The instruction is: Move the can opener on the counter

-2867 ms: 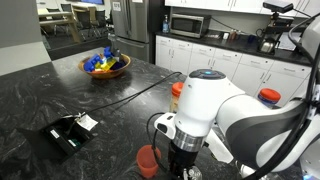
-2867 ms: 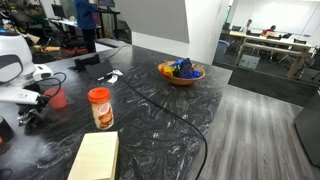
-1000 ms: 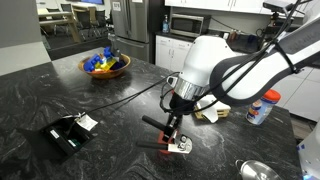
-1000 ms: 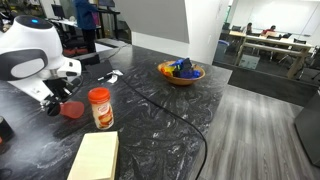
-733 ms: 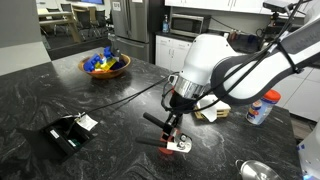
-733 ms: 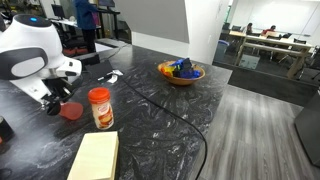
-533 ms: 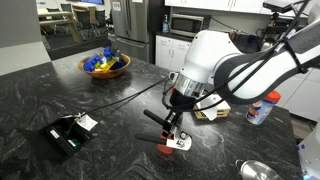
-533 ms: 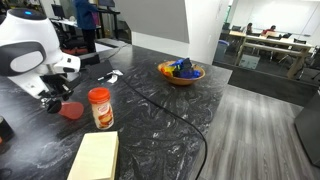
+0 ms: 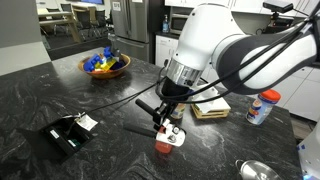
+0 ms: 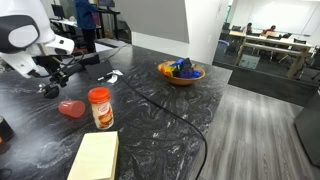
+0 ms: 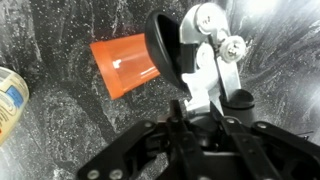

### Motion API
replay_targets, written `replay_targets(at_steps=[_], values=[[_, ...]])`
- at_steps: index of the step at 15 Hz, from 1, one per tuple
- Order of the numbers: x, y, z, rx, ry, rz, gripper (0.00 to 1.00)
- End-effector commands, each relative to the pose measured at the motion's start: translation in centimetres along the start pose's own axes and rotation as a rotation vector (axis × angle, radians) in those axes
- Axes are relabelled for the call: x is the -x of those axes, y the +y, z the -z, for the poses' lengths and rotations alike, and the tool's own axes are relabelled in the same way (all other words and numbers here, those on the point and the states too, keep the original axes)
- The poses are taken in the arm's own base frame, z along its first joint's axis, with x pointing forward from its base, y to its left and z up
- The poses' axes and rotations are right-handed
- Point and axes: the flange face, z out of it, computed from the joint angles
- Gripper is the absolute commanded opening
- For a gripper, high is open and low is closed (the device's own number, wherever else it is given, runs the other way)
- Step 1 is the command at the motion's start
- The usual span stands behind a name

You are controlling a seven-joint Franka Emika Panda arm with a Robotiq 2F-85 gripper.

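step: carry phase. Gripper (image 9: 165,117) has the opener (image 9: 160,112) clamped and lifted off the bench (image 9: 70,95); not yet set down.
gripper: closed on the opener near the head, handles sticking out sideways in an exterior view; wrist view shows the metal head (image 11: 208,45) sticking out beyond the fingertips.
opener: in the air, just above the tipped orange cup (image 9: 163,145); in an exterior view it hangs under the wrist (image 10: 55,72), apart from the cup (image 10: 71,108).
cup: lying on its side on the bench, left of the tool and partly behind its handle in the wrist view (image 11: 125,65).
nearby: spice jar (image 10: 99,106), yellow pad (image 10: 95,157), fruit bowl (image 10: 181,71), black box (image 9: 70,131).
next: judged: translate to bare bench clear of the cup and jar, lower until the handles touch, then release.
risk: drop onto the cup if released here.
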Motion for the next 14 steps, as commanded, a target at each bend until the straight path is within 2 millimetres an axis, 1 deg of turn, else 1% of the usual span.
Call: replay_targets(at_steps=[1, 6, 8, 11, 14], values=[[-1.7, -2.1, -1.5, -0.005, 0.003, -0.024, 0.07], [-3.0, -6.7, -6.3, -0.049, -0.063, -0.06, 0.07], [-3.5, -8.1, -8.1, -0.072, -0.091, -0.1, 0.07], [-4.3, -8.6, -10.9, -0.073, -0.12, -0.202, 0.07], [-4.9, -7.9, -13.1, -0.058, -0.127, -0.305, 0.07]])
